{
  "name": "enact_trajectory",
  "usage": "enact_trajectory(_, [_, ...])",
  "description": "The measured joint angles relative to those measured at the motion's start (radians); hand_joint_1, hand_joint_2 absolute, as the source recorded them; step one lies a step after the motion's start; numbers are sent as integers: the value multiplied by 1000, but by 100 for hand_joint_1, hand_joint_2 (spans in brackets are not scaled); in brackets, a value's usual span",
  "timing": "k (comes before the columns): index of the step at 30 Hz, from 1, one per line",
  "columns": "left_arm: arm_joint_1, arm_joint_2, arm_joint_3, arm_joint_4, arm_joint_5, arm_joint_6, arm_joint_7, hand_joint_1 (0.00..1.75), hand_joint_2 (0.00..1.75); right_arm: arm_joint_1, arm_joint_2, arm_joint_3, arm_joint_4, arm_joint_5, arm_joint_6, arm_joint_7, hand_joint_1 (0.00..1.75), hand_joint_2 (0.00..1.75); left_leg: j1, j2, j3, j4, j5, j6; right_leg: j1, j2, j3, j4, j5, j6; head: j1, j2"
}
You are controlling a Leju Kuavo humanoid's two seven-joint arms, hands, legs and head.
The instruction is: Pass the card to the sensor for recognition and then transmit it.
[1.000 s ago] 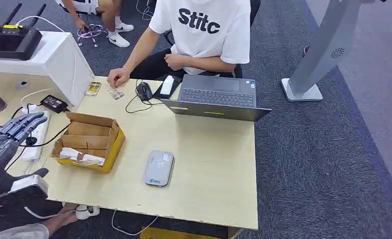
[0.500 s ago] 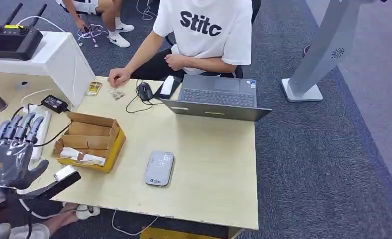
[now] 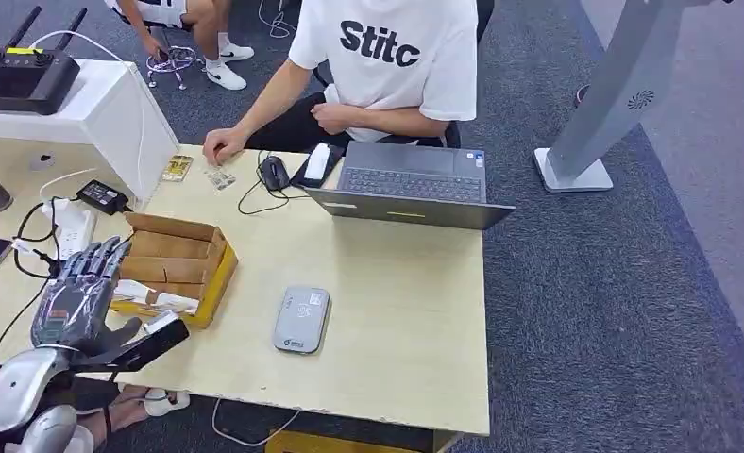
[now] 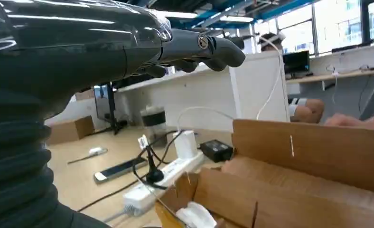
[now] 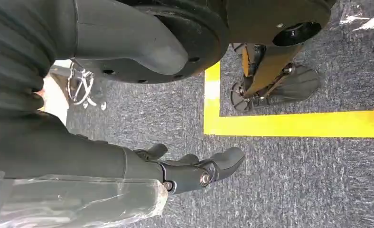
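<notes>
A yellow-sided cardboard box (image 3: 172,247) stands on the left part of the wooden table (image 3: 397,311). White objects (image 3: 157,298) lie in its front compartment. My left hand (image 3: 74,300) hovers at the box's left end with its fingers spread and nothing in it. In the left wrist view its fingers (image 4: 209,47) stretch out above the box (image 4: 313,156), with a white object below. The grey card sensor (image 3: 302,319) lies flat to the right of the box. My right hand (image 5: 194,172) hangs over the carpet, loosely open, holding nothing.
A person in a white T-shirt (image 3: 387,57) sits at the far side behind an open laptop (image 3: 411,184), one hand (image 3: 223,144) on the table near a mouse (image 3: 274,173). A power strip (image 3: 74,226) and cables lie left of the box. A white cabinet (image 3: 113,113) stands at the back left.
My left hand has swung in from the left edge toward the box and now hangs at its left end, fingers still spread. The person's hand has barely moved.
</notes>
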Motion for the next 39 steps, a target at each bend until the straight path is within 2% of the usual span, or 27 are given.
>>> enact_trajectory(5, [-26, 4, -5, 37, 99, -77, -40, 0, 175, -2, -2, 10, 2, 2, 3, 4, 0, 175, 0, 0, 0, 0, 0, 0, 0, 0, 0, 0, 0, 0, 0, 0])
enact_trajectory(11, [-50, 24, -12, 76, 161, -131, -42, 0, 175, -5, -6, 28, 2, 2, 6, 11, 0, 175, 0, 0, 0, 0, 0, 0, 0, 1, 0, 0, 0, 0, 0, 0])
enact_trajectory(17, [-65, 54, -26, 103, 175, -143, -42, 0, 175, -5, -8, 41, 2, 2, 7, 17, 0, 175, 0, 0, 0, 0, 0, 0, 0, 1, 0, 0, 0, 0, 0, 0])
enact_trajectory(22, [-88, 55, -45, 131, 116, -101, -39, 0, 175, -6, -8, 50, 2, 1, 7, 17, 0, 175, 0, 0, 0, 0, 0, 0, 0, 0, 0, 0, 0, 0, 0, 0])
enact_trajectory(24, [-95, 55, -62, 145, 51, -49, -36, 0, 175, -7, -8, 55, 2, 0, 7, 17, 0, 175, 0, 0, 0, 0, 0, 0, 0, 1, 0, 0, 0, 0, 0, 0])
enact_trajectory(30, [-101, 34, -84, 196, 6, 35, -82, 0, 175, -8, -8, 70, 2, -6, -3, 15, 0, 175, 0, 0, 0, 0, 0, 0, 0, 1, 0, 0, 0, 0, 0, 0])
enact_trajectory(33, [-102, 21, -94, 220, -9, 54, -106, 2, 175, -9, -8, 76, 2, -5, 0, 16, 0, 175, 0, 0, 0, 0, 0, 0, 0, 1, 0, 0, 0, 0, 0, 0])
enact_trajectory(37, [-109, 4, -104, 244, -16, 58, -126, 19, 175, -10, -9, 84, 2, -5, 4, 17, 0, 175, 0, 0, 0, 0, 0, 0, 0, 1, 0, 0, 0, 0, 0, 0])
enact_trajectory(39, [-111, -2, -112, 251, -15, 56, -134, 51, 175, -11, -9, 90, 2, -5, 4, 17, 0, 175, 0, 0, 0, 0, 0, 0, 0, 1, 0, 0, 0, 0, 0, 0])
